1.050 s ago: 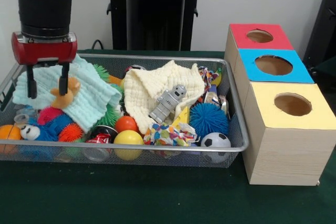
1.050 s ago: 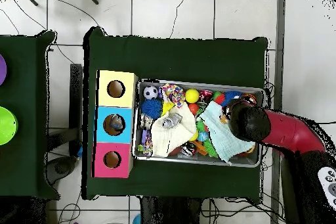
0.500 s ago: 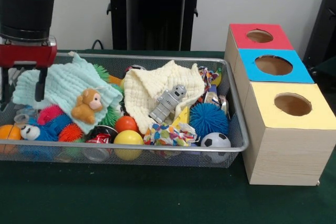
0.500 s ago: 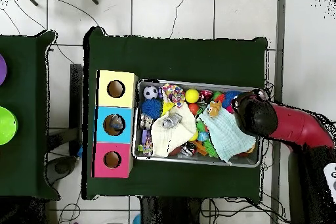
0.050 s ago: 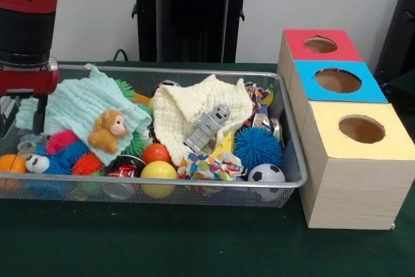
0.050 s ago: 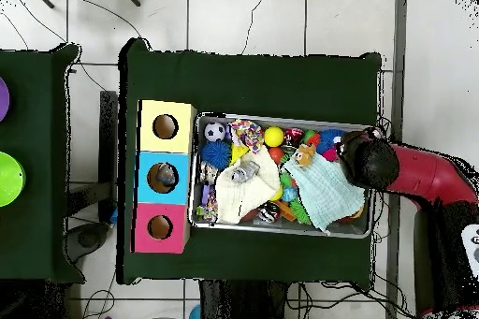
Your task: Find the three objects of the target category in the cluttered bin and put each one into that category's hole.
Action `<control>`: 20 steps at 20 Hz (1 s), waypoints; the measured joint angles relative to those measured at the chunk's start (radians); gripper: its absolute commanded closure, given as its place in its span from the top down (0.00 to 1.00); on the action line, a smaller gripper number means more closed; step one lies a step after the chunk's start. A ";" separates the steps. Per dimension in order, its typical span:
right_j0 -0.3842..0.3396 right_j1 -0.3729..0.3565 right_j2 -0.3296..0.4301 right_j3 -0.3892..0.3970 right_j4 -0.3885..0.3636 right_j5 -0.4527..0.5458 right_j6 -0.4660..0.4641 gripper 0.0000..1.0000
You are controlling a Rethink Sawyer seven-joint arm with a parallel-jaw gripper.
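Green-clothed surface (image 5: 194, 251), wire bin (image 5: 295, 180) full: the teddy bear (image 5: 107, 131) I'd lifted now lies dropped on the mint cloth (image 5: 84, 105). My gripper (image 5: 19, 111) has pulled away empty; it stands wide open, so that pick needs redoing.

My arm comes down upright, its black cylindrical forearm ending in a red wrist block, and the tool (image 5: 19, 113) hangs straight below that block. I see one dark finger (image 5: 40, 113) pointing down beneath the block's right side; the other finger is cut off at the picture's edge, but the two stand wide apart. Nothing shows between them. From overhead, my red upper arm reaches in level behind the tool (image 6: 365, 159), whose round black head hides the fingertips beneath it.
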 measured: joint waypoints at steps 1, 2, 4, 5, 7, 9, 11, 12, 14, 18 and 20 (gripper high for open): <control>-0.001 0.003 0.000 -0.001 0.000 0.000 0.000 1.00; -0.007 0.013 0.000 -0.002 0.000 0.000 0.000 1.00; -0.012 0.021 0.001 -0.002 0.000 0.000 0.000 1.00; -0.015 0.024 0.001 -0.002 0.000 0.000 0.000 1.00; -0.023 0.034 0.002 -0.002 -0.001 0.000 0.000 1.00; -0.033 0.044 0.002 -0.002 -0.001 0.000 0.000 1.00; -0.037 0.049 0.002 -0.002 -0.002 0.000 0.000 1.00; -0.040 0.055 0.002 -0.002 -0.002 0.002 0.000 1.00; -0.042 0.062 0.002 -0.002 -0.002 0.007 0.000 1.00; -0.043 0.076 0.002 -0.002 -0.002 0.031 0.000 1.00; -0.043 0.086 0.002 -0.002 -0.002 0.052 0.000 1.00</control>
